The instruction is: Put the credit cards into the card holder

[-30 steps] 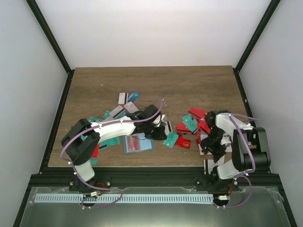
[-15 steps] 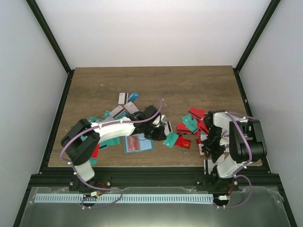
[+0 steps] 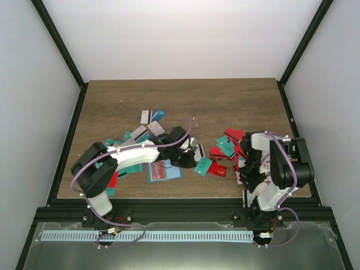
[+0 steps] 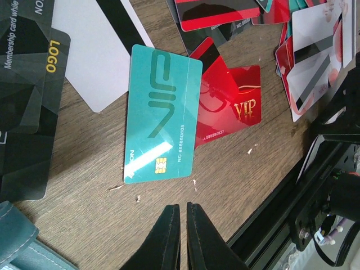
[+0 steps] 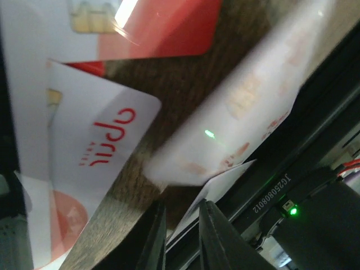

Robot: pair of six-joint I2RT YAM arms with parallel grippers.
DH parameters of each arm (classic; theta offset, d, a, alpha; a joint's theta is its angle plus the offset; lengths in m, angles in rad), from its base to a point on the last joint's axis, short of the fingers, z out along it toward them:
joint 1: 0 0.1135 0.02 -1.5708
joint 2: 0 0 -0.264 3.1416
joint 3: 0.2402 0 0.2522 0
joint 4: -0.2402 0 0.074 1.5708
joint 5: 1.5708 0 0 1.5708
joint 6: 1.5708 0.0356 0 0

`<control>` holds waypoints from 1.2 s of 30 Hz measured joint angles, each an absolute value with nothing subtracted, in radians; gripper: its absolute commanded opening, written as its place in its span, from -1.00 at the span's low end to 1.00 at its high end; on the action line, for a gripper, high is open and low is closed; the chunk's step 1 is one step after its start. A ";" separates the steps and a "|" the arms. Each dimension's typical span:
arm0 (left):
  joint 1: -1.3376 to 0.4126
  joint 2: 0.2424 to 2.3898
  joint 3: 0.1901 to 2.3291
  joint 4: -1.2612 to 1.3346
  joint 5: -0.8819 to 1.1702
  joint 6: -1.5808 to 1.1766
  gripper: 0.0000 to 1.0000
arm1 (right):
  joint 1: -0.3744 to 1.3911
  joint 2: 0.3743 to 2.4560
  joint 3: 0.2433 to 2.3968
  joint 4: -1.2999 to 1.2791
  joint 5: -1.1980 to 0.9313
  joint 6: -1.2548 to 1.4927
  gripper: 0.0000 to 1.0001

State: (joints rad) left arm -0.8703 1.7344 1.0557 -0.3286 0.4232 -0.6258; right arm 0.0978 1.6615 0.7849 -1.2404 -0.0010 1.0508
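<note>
The surface (image 3: 185, 104) is brown with wood grain. The teal card (image 4: 162, 115) has darker teal "VIP" letters and a gold chip. The red card (image 4: 233, 104) has gold "VIP" letters. The black cards (image 4: 25, 112) show yellow "LOGO" print. The striped card (image 4: 95, 56) is white with a black stripe. The card holder (image 4: 14, 250) is dull teal-blue. The lettered card (image 5: 93, 163) is white with red letters.

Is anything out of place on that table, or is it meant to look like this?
The credit cards lie scattered in overlapping heaps, not stacked. One white card sits right at the table's front edge.
</note>
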 measured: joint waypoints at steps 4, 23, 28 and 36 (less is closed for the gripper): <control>-0.870 1.732 1.056 -0.326 0.422 -0.626 -0.87 | 0.100 1.675 0.788 -1.229 -0.011 1.037 -0.89; -0.870 1.732 1.079 -0.347 0.418 -0.624 -0.87 | 0.100 1.643 0.830 -1.311 -0.070 0.960 -0.99; -0.869 1.731 1.117 -0.377 0.405 -0.619 -0.87 | 0.100 1.599 0.905 -1.339 -0.133 0.934 -0.99; -0.846 1.684 1.160 -0.416 0.402 -0.604 -0.87 | 0.105 1.545 0.977 -1.340 -0.249 0.916 -0.99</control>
State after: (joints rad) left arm -0.8463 1.6844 1.1599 -0.4164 0.4019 -0.6041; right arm 0.1047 1.5452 0.9768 -1.3399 -0.2493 0.9165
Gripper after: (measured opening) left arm 0.066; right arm 0.019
